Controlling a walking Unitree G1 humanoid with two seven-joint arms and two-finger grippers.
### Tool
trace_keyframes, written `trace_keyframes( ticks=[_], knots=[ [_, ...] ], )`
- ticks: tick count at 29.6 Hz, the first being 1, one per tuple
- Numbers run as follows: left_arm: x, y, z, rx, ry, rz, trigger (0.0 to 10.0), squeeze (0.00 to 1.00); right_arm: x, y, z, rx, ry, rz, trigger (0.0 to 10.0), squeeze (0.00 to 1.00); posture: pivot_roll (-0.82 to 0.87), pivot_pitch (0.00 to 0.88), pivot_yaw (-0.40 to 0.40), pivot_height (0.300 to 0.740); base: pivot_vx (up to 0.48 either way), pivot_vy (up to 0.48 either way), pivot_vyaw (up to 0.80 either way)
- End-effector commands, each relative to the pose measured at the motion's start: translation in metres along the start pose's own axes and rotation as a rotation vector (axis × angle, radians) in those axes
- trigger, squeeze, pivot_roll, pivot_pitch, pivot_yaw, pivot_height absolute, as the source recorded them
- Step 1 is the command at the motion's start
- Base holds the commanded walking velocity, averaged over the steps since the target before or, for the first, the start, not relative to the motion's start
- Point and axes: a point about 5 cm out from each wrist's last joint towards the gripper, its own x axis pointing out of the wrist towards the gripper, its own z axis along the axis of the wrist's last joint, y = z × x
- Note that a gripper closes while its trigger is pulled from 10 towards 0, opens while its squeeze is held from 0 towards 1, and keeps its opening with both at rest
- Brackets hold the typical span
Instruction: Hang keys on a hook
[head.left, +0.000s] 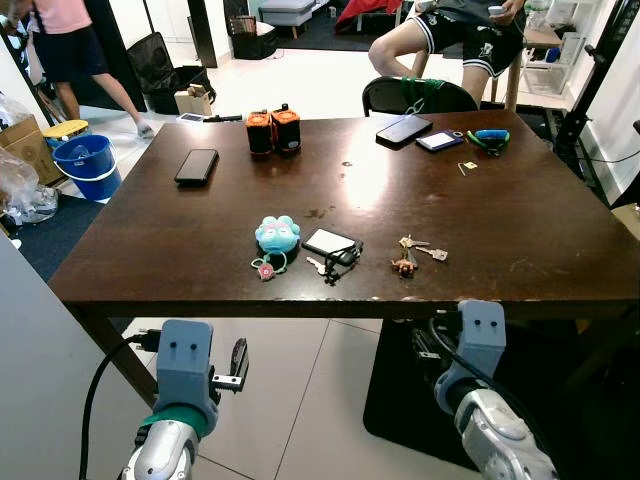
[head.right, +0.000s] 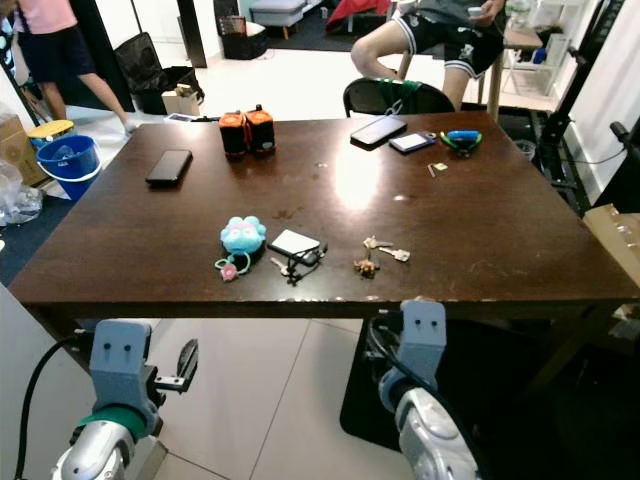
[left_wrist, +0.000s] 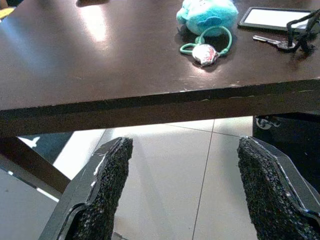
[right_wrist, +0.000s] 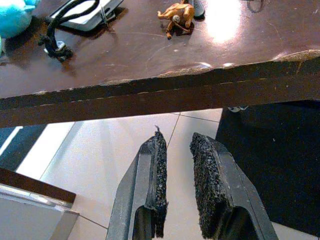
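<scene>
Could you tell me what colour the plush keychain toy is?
The round plush keychain toy is light blue, clearest in the left eye view.

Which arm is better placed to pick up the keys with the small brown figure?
The right. The right gripper sits below the table edge almost directly under the keys, fingers nearly closed. The left gripper, open, is nearer the blue plush toy.

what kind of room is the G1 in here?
Likely a lived-in home room, perhaps a dining area: a dark wooden table strewn with phones and keys, a blue bucket on the tiled floor, and a person seated behind.
</scene>
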Motion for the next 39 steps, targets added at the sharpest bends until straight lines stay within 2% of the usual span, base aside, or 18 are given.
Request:
trace_keyframes(
  ticks=[1, 7, 15, 33, 39],
  knots=[
    [-0.002, 0.003, -0.008, 0.017, 0.029, 0.012, 10.0, 0.00, -0.002, 0.002, -0.005, 0.000, 0.018, 0.005, 10.0, 0.00, -0.24, 0.144, 0.163, 0.740, 0.000, 0.000, 0.00],
    [-0.001, -0.005, -0.008, 0.031, 0.022, -0.017, 10.0, 0.00, -0.004, 0.003, -0.008, 0.013, 0.024, 0.011, 10.0, 0.00, -0.24, 0.136, 0.161, 0.740, 0.000, 0.000, 0.00],
    [-0.003, -0.002, -0.013, -0.002, 0.037, 0.011, 10.0, 0.00, -0.004, 0.002, -0.010, 0.016, 0.030, 0.012, 10.0, 0.00, -0.24, 0.118, 0.157, 0.740, 0.000, 0.000, 0.00],
    [-0.003, -0.007, -0.017, -0.015, 0.048, -0.023, 10.0, 0.00, -0.008, -0.002, -0.012, 0.024, 0.033, 0.002, 10.0, 0.00, -0.25, 0.114, 0.154, 0.740, 0.000, 0.000, 0.00],
    [-0.003, -0.004, -0.020, -0.077, 0.072, -0.004, 10.0, 0.00, -0.008, -0.002, -0.012, 0.027, 0.036, 0.004, 10.0, 0.00, -0.25, 0.116, 0.153, 0.740, 0.000, 0.000, 0.00]
  ],
)
